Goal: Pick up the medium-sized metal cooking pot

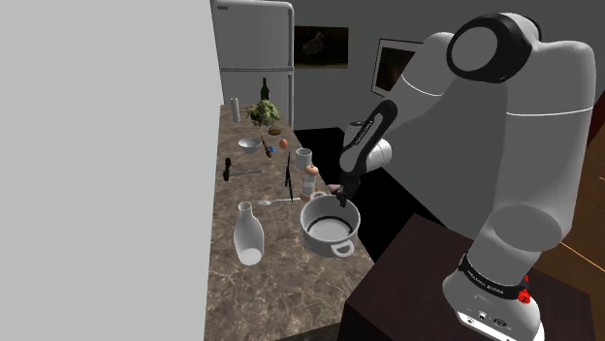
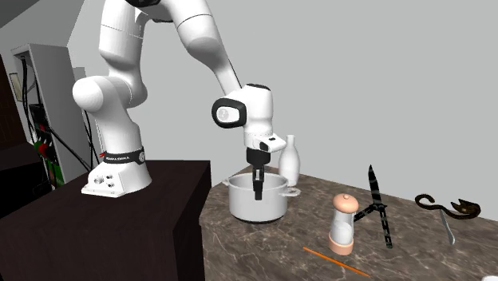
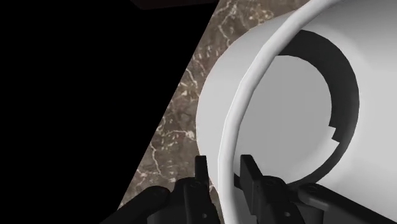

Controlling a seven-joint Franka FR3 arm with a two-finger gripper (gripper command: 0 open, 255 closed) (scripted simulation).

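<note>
The pot is a pale grey round pot with two loop handles, standing near the edge of the brown marble counter. My black gripper comes down on its rim at the side nearest the arm. In the wrist view the fingers clasp the pot's rim, one inside and one outside the wall, so my gripper is shut on the pot. In the second exterior view my gripper stands upright over the front wall of the pot, whose base sits at counter level.
A white bottle stands beside the pot, a small mill and a cup close by. Black scissors, an orange stick, a bowl and a plant lie farther along. The dark stand borders the counter.
</note>
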